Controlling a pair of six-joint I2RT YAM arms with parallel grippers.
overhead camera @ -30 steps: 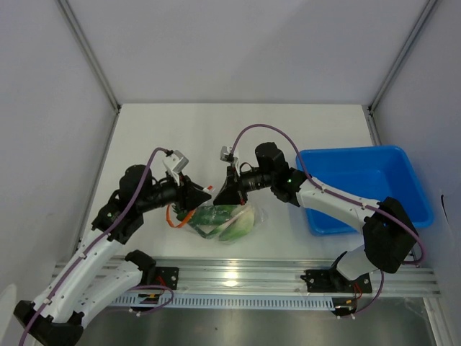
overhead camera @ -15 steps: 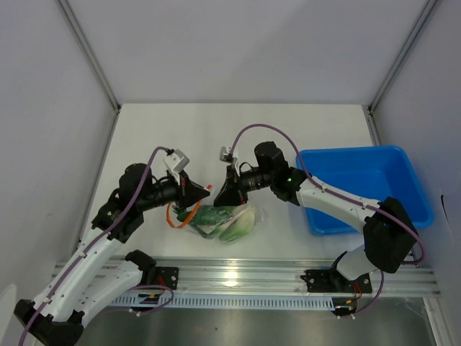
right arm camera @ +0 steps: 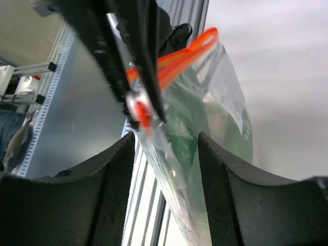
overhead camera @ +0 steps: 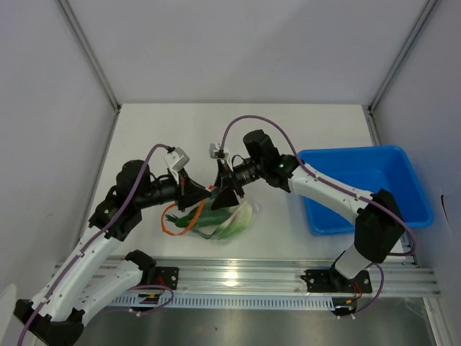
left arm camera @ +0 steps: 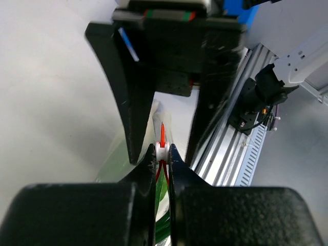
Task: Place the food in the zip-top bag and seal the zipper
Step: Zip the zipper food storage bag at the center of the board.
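The clear zip-top bag (overhead camera: 229, 218) lies near the table's front edge with the green food (overhead camera: 220, 222) inside it. Its orange-red zipper (overhead camera: 175, 218) loops out to the left. My left gripper (overhead camera: 207, 193) is shut on the zipper's white slider (left arm camera: 162, 148), and the orange strip (left arm camera: 162, 132) runs out beyond the tips. My right gripper (overhead camera: 225, 196) faces it closely and is open. In the right wrist view the bag (right arm camera: 169, 169) and the food (right arm camera: 215, 120) sit between the right gripper's (right arm camera: 166, 137) spread fingers, which do not touch them. The zipper (right arm camera: 180, 57) trails away above.
A blue bin (overhead camera: 367, 187) stands at the right of the table. The aluminium rail (overhead camera: 238, 277) with the arm bases runs along the near edge, just below the bag. White walls close the table at the back and sides.
The right gripper has opened and let go of the bag's mouth. The left gripper has shut on the zipper slider. Both grippers have risen slightly and the bag has shifted slightly left.
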